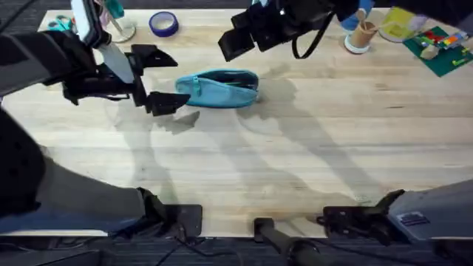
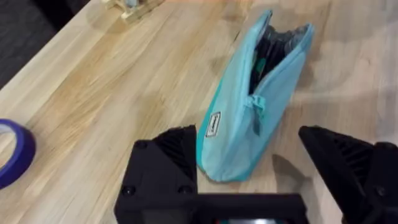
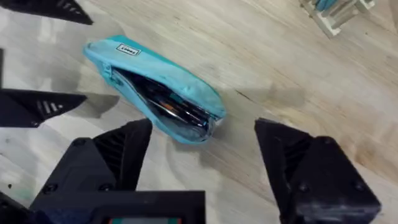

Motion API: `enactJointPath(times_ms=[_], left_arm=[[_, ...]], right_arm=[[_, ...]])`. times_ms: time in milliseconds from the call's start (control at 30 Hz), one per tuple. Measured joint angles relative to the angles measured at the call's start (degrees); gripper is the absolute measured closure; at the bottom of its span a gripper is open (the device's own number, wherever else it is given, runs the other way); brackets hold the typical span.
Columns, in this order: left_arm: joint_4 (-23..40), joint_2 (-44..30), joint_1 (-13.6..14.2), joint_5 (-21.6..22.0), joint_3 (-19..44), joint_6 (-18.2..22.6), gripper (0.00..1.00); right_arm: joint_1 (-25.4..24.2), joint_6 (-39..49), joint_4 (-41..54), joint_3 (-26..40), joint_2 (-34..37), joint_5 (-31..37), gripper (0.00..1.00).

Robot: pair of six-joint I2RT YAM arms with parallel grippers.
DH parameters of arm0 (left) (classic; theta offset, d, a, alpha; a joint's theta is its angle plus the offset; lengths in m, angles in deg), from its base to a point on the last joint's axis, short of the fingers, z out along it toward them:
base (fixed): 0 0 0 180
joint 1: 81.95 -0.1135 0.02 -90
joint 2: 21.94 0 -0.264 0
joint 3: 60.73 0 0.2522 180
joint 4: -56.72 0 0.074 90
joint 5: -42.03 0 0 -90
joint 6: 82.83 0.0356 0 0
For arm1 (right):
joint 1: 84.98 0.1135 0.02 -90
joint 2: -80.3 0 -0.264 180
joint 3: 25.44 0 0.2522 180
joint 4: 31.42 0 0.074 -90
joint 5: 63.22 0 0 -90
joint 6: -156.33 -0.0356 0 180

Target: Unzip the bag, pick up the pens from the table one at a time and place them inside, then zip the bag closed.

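The turquoise bag (image 1: 218, 89) lies on the wooden table (image 1: 295, 148), left of centre. Its zipper is partly open, with the pull (image 2: 256, 106) near the left end. Dark pens (image 3: 171, 106) with some red show inside the opening, and they show as pens (image 2: 264, 56) in the right wrist view. My left gripper (image 1: 159, 77) is open at the bag's left end, one finger on each side of that end and neither touching it. My right gripper (image 1: 240, 41) hangs open above the bag's far side, holding nothing. Below the right gripper (image 3: 205, 162) lies the bag (image 3: 155, 93).
A blue tape roll (image 1: 163, 24) and scissors (image 1: 63, 22) lie at the back left. A cup of wooden sticks (image 1: 362, 33) and a green plate with bricks (image 1: 443, 48) stand at the back right. The front half of the table is bare wood.
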Motion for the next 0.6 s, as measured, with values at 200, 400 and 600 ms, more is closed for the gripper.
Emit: enactJointPath(times_ms=[200,400,600], left_arm=[[3.9,3.6,-1.5,4.4,0.0,6.9,0.008],[4.0,3.7,-4.0,5.7,0.0,12.6,0.008],[4.1,3.7,-6.5,5.7,0.0,16.8,0.008]], right_arm=[[0.0,0.0,0.0,0.0,0.0,0.0,0.005],[0.2,-0.3,0.1,0.0,0.0,-3.0,0.005],[2.4,-8.6,2.3,0.0,0.0,-5.5,0.005]])
